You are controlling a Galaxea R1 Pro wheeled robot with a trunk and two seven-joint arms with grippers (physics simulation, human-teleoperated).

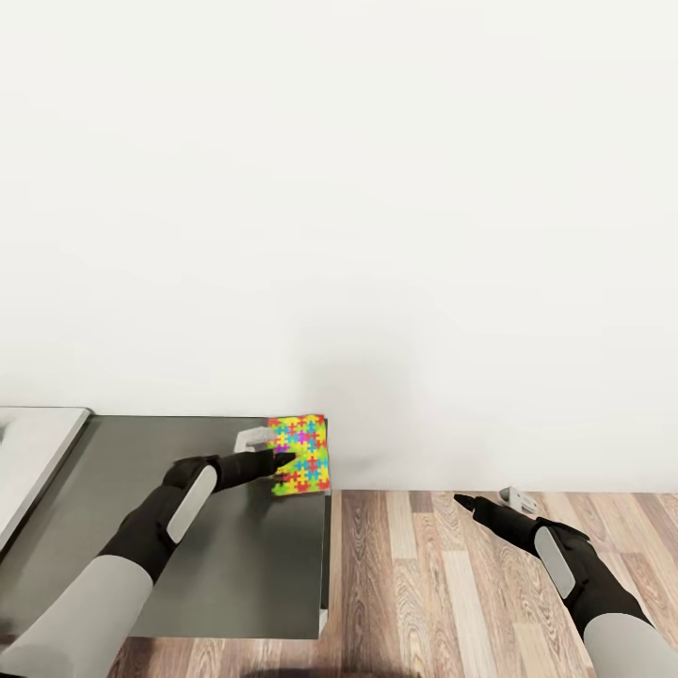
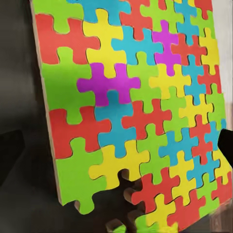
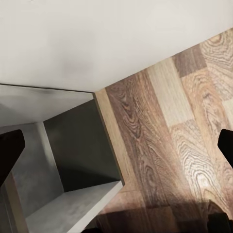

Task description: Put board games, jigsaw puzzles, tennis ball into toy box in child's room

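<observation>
A brightly coloured jigsaw puzzle lies at the far right corner of the dark grey table. My left gripper is at the puzzle's left edge and close over it. In the left wrist view the puzzle spreads across the picture at a slant. One dark fingertip shows wide at the side in front of the puzzle, so the jaws stand open. My right gripper hangs over the wooden floor to the right of the table, open with nothing in it. Its fingertips sit far apart.
A white wall rises right behind the table. A light grey surface adjoins the table on the left. Wooden floor lies right of the table, whose right side and open compartment show in the right wrist view.
</observation>
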